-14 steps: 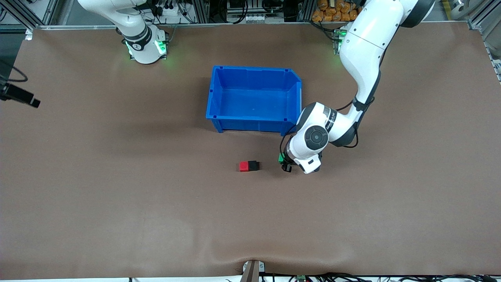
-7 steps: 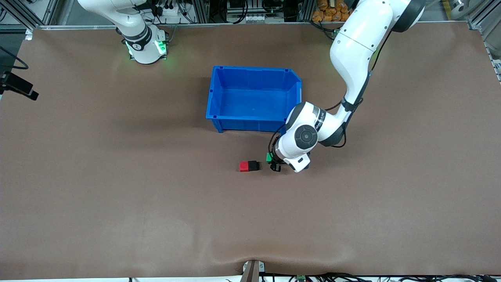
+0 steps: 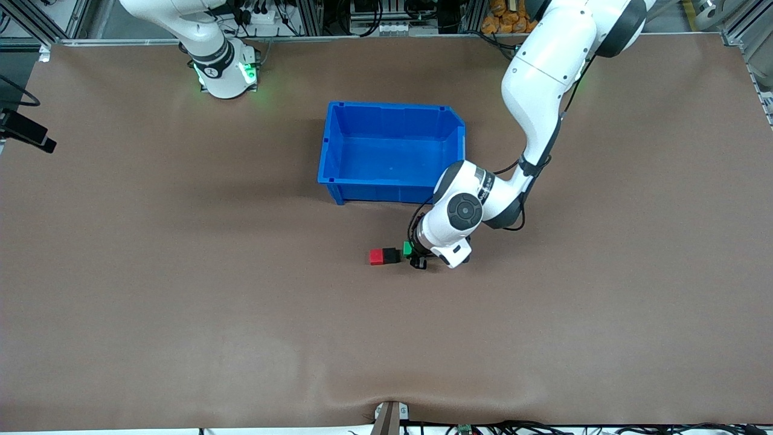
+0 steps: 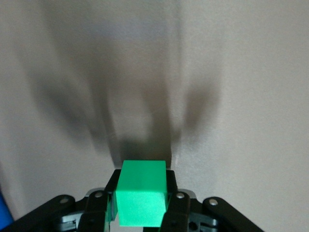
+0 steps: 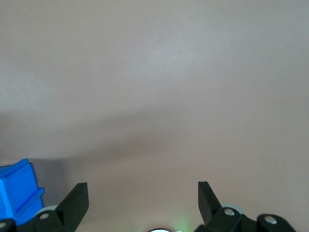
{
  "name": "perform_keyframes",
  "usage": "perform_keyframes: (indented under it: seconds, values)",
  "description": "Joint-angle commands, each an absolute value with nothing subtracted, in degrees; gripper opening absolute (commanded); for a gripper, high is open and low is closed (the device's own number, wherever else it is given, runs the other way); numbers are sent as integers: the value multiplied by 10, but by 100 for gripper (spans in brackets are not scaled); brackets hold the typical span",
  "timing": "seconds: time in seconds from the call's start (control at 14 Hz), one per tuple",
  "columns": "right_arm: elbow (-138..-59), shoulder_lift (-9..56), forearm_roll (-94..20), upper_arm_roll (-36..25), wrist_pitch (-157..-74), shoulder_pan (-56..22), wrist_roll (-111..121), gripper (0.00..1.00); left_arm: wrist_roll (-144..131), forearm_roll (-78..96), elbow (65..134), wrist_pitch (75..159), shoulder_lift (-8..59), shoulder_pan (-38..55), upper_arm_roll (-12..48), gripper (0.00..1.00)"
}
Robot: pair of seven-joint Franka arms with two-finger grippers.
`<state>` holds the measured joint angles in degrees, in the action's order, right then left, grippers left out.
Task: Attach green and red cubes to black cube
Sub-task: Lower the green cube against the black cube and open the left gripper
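A red cube [image 3: 377,257] and a black cube [image 3: 391,255] sit joined side by side on the brown table, nearer the front camera than the blue bin. My left gripper [image 3: 413,256] is shut on the green cube [image 3: 407,248], held low right beside the black cube on its left-arm side. In the left wrist view the green cube [image 4: 142,199] sits clamped between my black fingers [image 4: 177,212]. My right gripper [image 5: 142,195] is open and empty over bare table; that arm waits at its end of the table.
An empty blue bin [image 3: 392,152] stands at mid-table, farther from the front camera than the cubes; its corner shows in the right wrist view [image 5: 17,193]. A black camera [image 3: 27,136] juts in at the right arm's end.
My left gripper has carried the green cube a short way toward the right arm's end, from a small gap away to right beside the black cube. The red and black cubes have not moved.
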<state>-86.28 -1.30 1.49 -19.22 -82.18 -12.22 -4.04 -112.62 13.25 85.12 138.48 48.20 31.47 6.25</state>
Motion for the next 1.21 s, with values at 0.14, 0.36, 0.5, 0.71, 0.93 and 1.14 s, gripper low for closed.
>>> perform_keyframes:
  seconds: [0.14, 0.36, 0.5, 0.71, 0.93, 1.14]
  values:
    - [-851, -10, 6, -168, -818, -93, -40, 100, -1137, 142, 835, 1412, 494, 330, 54, 0]
    - [-853, -10, -10, -99, -816, -18, -39, 100, -1136, 142, 832, 1419, 497, 332, 53, 0]
    - [-854, -11, -10, -88, -814, -11, -40, 100, -1136, 142, 820, 1421, 506, 332, 53, 0]
    - [-854, -10, -11, -87, -820, -16, -40, 100, -1136, 140, 816, 1426, 509, 332, 51, 0]
    - [-854, -10, -11, -87, -821, -20, -41, 100, -1129, 137, 817, 1442, 510, 332, 50, 73]
    - [-854, -9, -11, -87, -821, -19, -41, 100, -1125, 135, 817, 1442, 509, 332, 50, 100]
